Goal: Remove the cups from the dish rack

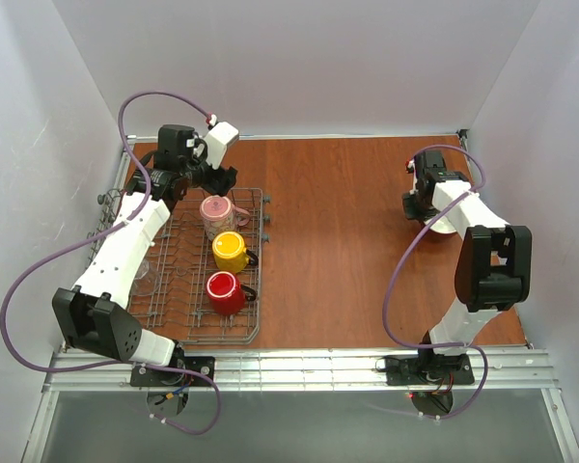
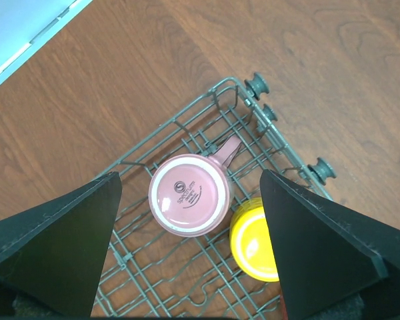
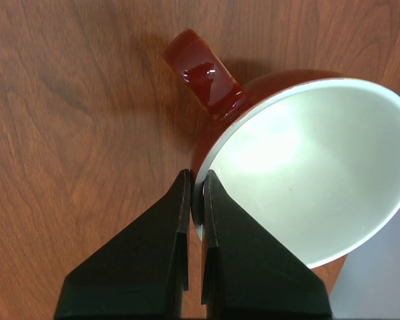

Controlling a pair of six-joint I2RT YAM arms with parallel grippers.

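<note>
dish rack (image 1: 198, 330) is loaded with pink mug (image 1: 215, 209), yellow mug (image 1: 230, 250), red mug (image 1: 222, 290); left gripper (image 2: 190, 179) is held agape, empty, over the pink one, right gripper (image 3: 195, 177) pinched onto white-lined cup (image 3: 307, 187) at its rim.

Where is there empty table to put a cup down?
The big bare wood of the table between the dish rack and the right arm is free. Crowded: the rack's right side, with pink mug, yellow mug and red mug in a row, and the far right corner, where the right pincer grips a cup.
</note>
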